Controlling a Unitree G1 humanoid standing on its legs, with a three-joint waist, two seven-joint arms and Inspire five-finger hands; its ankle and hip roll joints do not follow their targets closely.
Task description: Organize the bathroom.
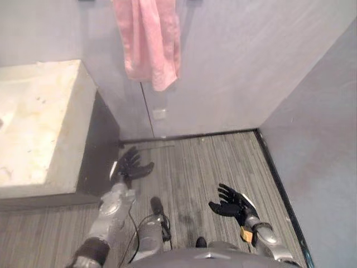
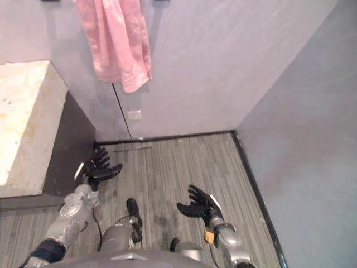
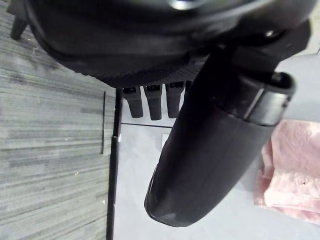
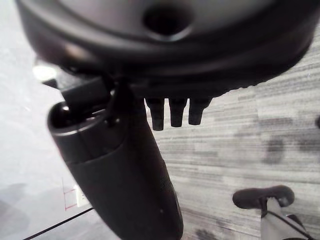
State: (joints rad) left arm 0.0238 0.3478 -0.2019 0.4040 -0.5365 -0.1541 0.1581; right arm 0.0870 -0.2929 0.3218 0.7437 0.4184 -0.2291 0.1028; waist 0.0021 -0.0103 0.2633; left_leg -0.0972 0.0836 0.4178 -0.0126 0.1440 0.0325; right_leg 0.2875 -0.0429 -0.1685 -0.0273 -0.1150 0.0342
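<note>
Two hands: both hanging low over the striped floor (image 1: 223, 162), both holding nothing.
Left hand (image 1: 129, 166): fingers spreading out relaxed, hovering just beside the dark side of the vanity, near the wall's base. In left wrist view thumb (image 3: 210, 150) is sticking out straight, fingers (image 3: 152, 100) extending in a row, nothing btwn them.
Right hand (image 1: 233, 203): palm facing inward, fingers splaying open, thumb apart from them; hovering over floor, well apart from left hand. Right wrist view showing fingers (image 4: 175, 111) straight, thumb (image 4: 120, 170) out, floor past them.
Towel (image 1: 149, 40): pink, hanging on the back wall (image 1: 240, 61), draping down w/ lower corner tilting to one side; well above both hands, not touching either. Also showing in left wrist view past the thumb (image 3: 295, 170).
Vanity (image 1: 39, 123): pale stone-looking top at robot's left, dark cabinet side below, standing against the back wall.
Wall plate (image 1: 159, 114): small pale square on wall, below the towel, near a thin vertical seam.
Side wall (image 1: 323, 145): grey, running along robot's right, dark skirting strip meeting the floor.
</note>
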